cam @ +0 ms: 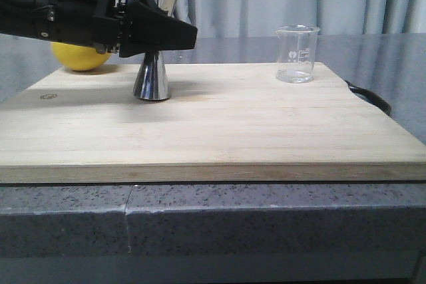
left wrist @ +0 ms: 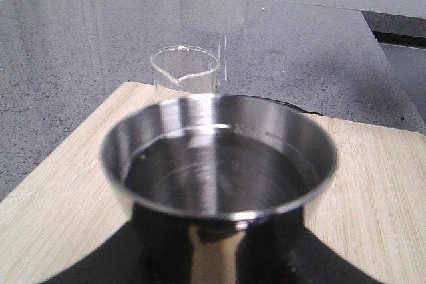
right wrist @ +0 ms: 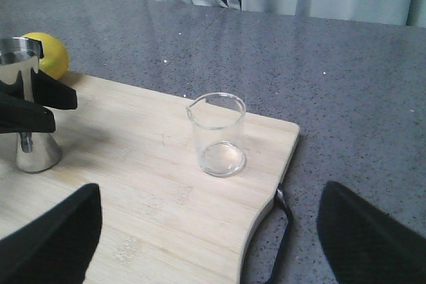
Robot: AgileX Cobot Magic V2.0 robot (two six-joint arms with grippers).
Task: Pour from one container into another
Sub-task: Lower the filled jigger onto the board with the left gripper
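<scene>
Jaws of left gripper point(cam: 174, 34) level around upright jigger's point(cam: 152, 79) waist.

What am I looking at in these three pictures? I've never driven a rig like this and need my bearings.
It is a two-armed table robot. The front picture looks forward over a wooden board. The other two come from cameras on each wrist.

On the board stand a steel jigger and an empty glass beaker; a lemon lies behind the jigger.

The left claw has its fingers on either side of the jigger's waist, with the jigger's base on the board. Its wrist camera looks down into the jigger's cup, which looks empty.

The right claw is open and holds nothing, short of the beaker.
</scene>
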